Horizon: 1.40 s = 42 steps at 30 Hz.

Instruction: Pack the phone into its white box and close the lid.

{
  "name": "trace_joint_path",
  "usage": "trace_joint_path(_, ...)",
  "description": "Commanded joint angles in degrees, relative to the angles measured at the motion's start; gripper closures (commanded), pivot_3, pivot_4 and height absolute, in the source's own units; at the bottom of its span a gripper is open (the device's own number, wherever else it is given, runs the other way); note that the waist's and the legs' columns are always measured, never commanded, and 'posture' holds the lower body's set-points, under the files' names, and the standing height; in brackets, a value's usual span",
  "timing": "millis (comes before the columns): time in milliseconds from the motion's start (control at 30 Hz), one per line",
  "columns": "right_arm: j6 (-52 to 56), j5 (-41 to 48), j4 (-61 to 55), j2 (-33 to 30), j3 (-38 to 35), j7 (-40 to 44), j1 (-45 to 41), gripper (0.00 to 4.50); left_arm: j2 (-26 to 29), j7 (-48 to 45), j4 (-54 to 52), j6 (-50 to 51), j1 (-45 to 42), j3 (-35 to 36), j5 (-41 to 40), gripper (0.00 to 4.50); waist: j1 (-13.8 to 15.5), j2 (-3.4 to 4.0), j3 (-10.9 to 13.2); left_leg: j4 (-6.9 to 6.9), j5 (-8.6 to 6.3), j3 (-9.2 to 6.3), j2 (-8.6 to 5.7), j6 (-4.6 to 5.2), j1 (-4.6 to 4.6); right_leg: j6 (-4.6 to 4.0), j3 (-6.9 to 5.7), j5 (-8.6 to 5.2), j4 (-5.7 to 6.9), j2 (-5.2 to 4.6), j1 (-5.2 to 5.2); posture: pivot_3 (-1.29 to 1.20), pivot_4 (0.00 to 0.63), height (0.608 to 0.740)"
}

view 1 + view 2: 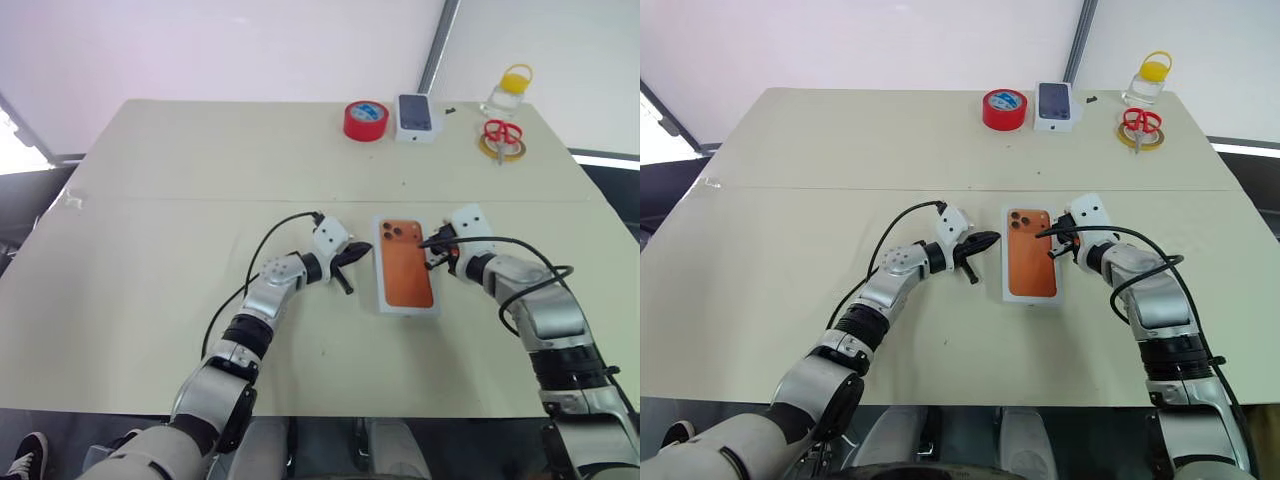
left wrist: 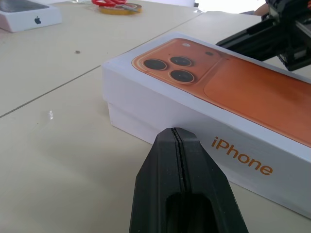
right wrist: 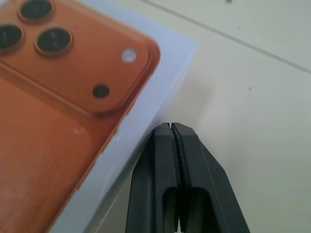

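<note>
The white box [image 2: 131, 127] lies mid-table with the lid [image 1: 405, 275] seated on it. The lid's top carries an orange phone picture, and its side reads "iPhone". A thin strip of the box base shows under the lid's rim. The phone itself is hidden. My left gripper [image 1: 352, 256] is shut, pointing level at the box's left side, a short gap away. My right gripper [image 1: 432, 243] is shut too, its tip right at the box's right edge near the camera-picture end [image 3: 73, 58]; I cannot tell whether it touches.
At the far edge stand a red tape roll [image 1: 366, 120], a small white box with a dark phone picture [image 1: 417, 117], a clear jar with a yellow lid [image 1: 508, 90], and red scissors on a tape ring [image 1: 502, 133]. A seam crosses the table behind the box.
</note>
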Motion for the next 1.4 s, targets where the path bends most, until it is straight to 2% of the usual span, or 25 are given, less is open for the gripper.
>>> trace_joint_path(33, -2.44, -2.56, 2.22, 1.04, 1.37, -0.23, -1.67, 4.44, -0.55, 1.44, 0.01, 0.02, -0.60, -0.15, 0.68, 4.50, -0.01, 0.01, 0.00, 0.00, 0.00, 0.00, 0.00, 0.00, 0.01, 0.00, 0.00, 0.00, 0.01, 0.00, 0.00, 0.00, 0.150, 0.740)
trace_joint_path(233, -4.86, -5.29, 5.13, 1.03, 0.71, -1.20, -3.51, 4.44, 0.99, 3.31, 0.91, -3.07, -1.50, 1.09, 0.96, 4.50, -0.04, 0.00, 0.00, 0.00, 0.01, 0.01, 0.00, -0.02, 0.07, -0.01, 0.01, 0.02, 0.04, 0.01, 0.02, 0.00, 0.150, 0.740)
trace_joint_path(467, -9.06, -4.88, 4.31, -1.81, -6.45, -3.45, -5.40, 4.44, 1.09, 5.96, -0.79, -2.81, -4.42, 4.57, -1.67, 4.50, 0.06, 0.01, 0.00, 0.00, 0.01, 0.01, -0.01, -0.02, 0.03, -0.01, 0.01, 0.02, 0.03, -0.01, 0.01, 0.00, 0.150, 0.740)
trace_joint_path(567, -8.15, -0.30, 0.69, -1.32, -9.79, -0.43, -5.71, 4.44, -0.52, 5.65, -2.18, -1.62, -6.13, 5.38, -3.13, 4.50, 0.05, 0.01, 0.00, 0.00, 0.01, 0.01, -0.03, -0.02, 0.01, 0.00, 0.01, 0.03, -0.01, -0.02, 0.01, 0.00, 0.150, 0.740)
trace_joint_path(667, -3.49, 7.98, -5.14, -0.02, -12.37, 5.34, -4.21, 4.44, -2.36, 5.06, -1.64, -0.93, -7.79, 4.43, -2.80, 4.50, 0.04, 0.01, 0.00, 0.00, 0.01, -0.01, -0.03, -0.02, -0.02, 0.02, 0.00, 0.04, -0.02, -0.01, 0.01, 0.00, 0.150, 0.740)
trace_joint_path(767, -1.46, 11.31, -8.39, -0.30, -12.17, 9.14, -0.64, 4.44, -2.54, 6.32, 2.18, -1.83, -9.38, 3.11, -0.07, 4.50, 0.05, 0.01, 0.00, -0.02, 0.01, -0.01, -0.03, -0.01, -0.01, 0.02, -0.02, 0.04, -0.01, 0.00, 0.01, 0.00, 0.150, 0.740)
trace_joint_path(833, -2.53, 10.37, -9.42, -1.36, -10.04, 11.24, 2.56, 4.44, -2.72, 6.42, 4.27, -1.95, -9.98, 2.60, 0.64, 4.50, 0.04, 0.00, 0.00, -0.02, 0.01, -0.02, -0.05, -0.01, 0.00, 0.02, -0.03, 0.04, -0.01, 0.00, 0.02, 0.00, 0.150, 0.740)
trace_joint_path(867, -2.73, 9.20, -9.33, -1.83, -8.58, 11.66, 4.05, 4.44, -2.61, 6.27, 5.27, -1.71, -9.90, 1.61, 1.66, 4.50, 0.03, 0.00, 0.00, -0.02, 0.01, -0.02, -0.06, -0.01, 0.00, 0.02, -0.03, 0.04, -0.01, 0.00, 0.02, 0.00, 0.150, 0.740)
trace_joint_path(967, -6.64, -1.57, -6.92, -5.73, 0.59, 10.68, 8.10, 4.44, -0.75, 6.87, 9.38, -0.82, -9.26, -2.91, 7.42, 4.50, -0.14, 0.01, 0.00, -0.02, 0.01, 0.03, -0.12, -0.01, 0.03, 0.03, -0.01, 0.04, 0.01, 0.00, 0.02, 0.00, 0.150, 0.740)
trace_joint_path(1067, -6.74, -2.26, -5.84, -5.33, 1.88, 10.36, 10.08, 4.44, 0.25, 7.55, 10.65, -0.34, -8.64, -3.04, 8.14, 4.50, 0.04, -0.15, -0.09, -0.03, 0.00, 0.03, -0.10, -0.01, 0.45, 0.04, 0.01, 0.02, 0.00, 0.02, 0.41, 0.00, 0.150, 0.740)
trace_joint_path(1133, -7.30, -2.13, -6.53, -5.30, 1.53, 10.78, 10.19, 4.44, 0.53, 5.80, 9.21, 0.01, -7.64, -2.86, 7.42, 4.50, 0.07, -0.17, -0.12, -0.07, -0.02, -0.13, 0.07, -0.01, 0.98, 0.05, -0.13, -0.06, -0.17, 0.04, 1.04, 0.00, 0.150, 0.740)
trace_joint_path(1300, -5.69, 5.81, -14.95, -8.38, -0.80, 20.92, 14.81, 4.44, 2.06, -4.23, -0.40, 1.10, -1.50, -2.85, 2.96, 4.50, 0.00, -0.17, -0.13, -0.16, -0.02, -0.14, 0.07, -0.02, 0.90, 0.12, -0.10, -0.08, -0.17, 0.02, 0.93, 0.00, 0.150, 0.740)
trace_joint_path(1400, -4.50, 7.82, -17.57, -10.62, -1.39, 23.97, 17.33, 4.44, 3.43, -8.42, -5.70, 4.67, 1.43, -2.57, 0.60, 4.50, -0.03, -0.17, -0.13, -0.18, -0.03, -0.15, 0.08, -0.01, 0.84, 0.10, -0.09, -0.07, -0.13, 0.01, 0.85, 0.00, 0.150, 0.740)
